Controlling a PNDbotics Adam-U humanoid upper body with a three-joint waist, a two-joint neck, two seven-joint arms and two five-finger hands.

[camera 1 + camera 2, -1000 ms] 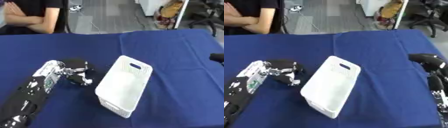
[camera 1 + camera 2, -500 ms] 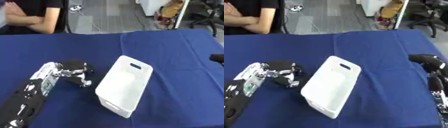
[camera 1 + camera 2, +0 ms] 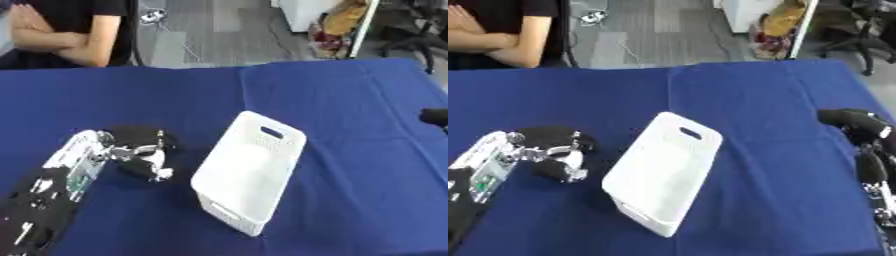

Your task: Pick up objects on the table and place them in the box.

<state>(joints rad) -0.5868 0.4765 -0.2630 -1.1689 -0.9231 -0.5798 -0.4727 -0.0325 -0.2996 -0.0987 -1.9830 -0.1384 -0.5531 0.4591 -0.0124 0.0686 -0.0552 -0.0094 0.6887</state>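
Left hand (image 3: 140, 152) sat at left-centre, fingers mostly open; whether they enclosed an object, cannot tell. Box (image 3: 249, 175) lay just right of it, within reach for a drop. Right hand (image 3: 855, 122) idled at right edge, fingers unclear

1. Lighting is bright and even, seemingly from overhead, with no hard glare on the blue tablecloth (image 3: 350, 150).
2. The white box (image 3: 249, 177) is nearly washed out; its perforations barely register.
3. A soft shadow darkens the cloth beneath the left hand (image 3: 140, 152).
4. Both views look soft and blocky; edges smear, especially on the right hand (image 3: 859, 125).
5. The grey floor (image 3: 649, 30) beyond the table appears pale and hazy.
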